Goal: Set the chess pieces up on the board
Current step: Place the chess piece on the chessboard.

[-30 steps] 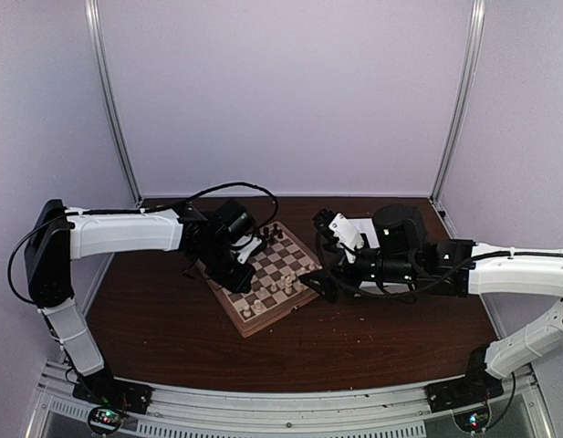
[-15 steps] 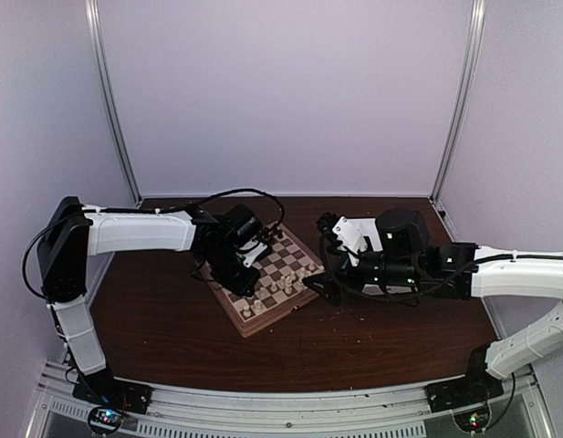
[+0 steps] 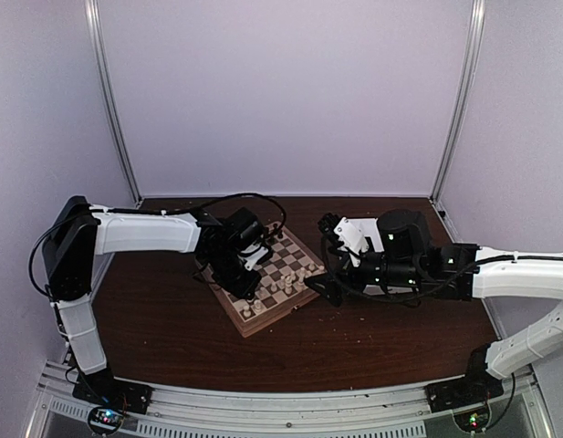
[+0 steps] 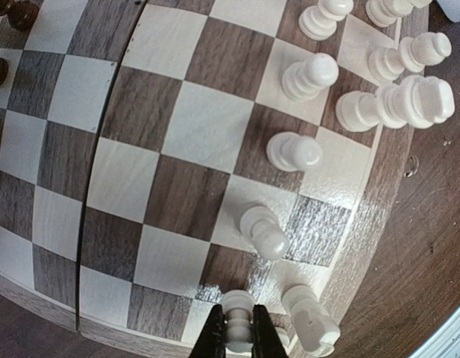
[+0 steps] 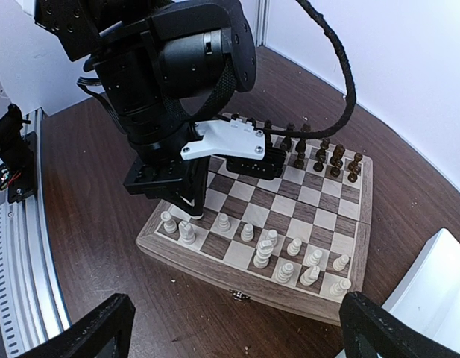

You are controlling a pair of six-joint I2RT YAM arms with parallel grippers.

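**Colleague:** Where is the piece you are working on, and which way does it lie from the gripper?

**Operator:** It is a cream pawn [image 4: 237,304], and it sits directly between the jaws of my left gripper [image 4: 235,335]. The pawn is upright, with its long axis running from the board [image 5: 274,294] up toward the wrist camera, so I see its rounded head from above. It is at the corner of the board nearest the left arm. It stands at the end of a slanting line of other cream chess pieces [image 4: 293,151], with one more cream piece just beside it at the rim.

**Colleague:** Is the grip firm?

**Operator:** The two dark fingers [image 4: 213,337] are clenched against the pawn's sides, just below its head. The base shows beyond the fingertips, but I cannot tell whether it is resting on the square or hanging just above it. I judge that the next move turns on that vertical line. The pawn has to be straight over one square before I let go.

**Colleague:** And the other arm?

**Operator:** My right gripper [image 3: 319,285] is spread wide and holds nothing. It hovers off the board's opposite side, near the white tray [image 5: 431,276], well apart from the pawn. The left arm is clearly the nearer one. The dark pieces [image 5: 326,158] line the far edge, away from both grippers.
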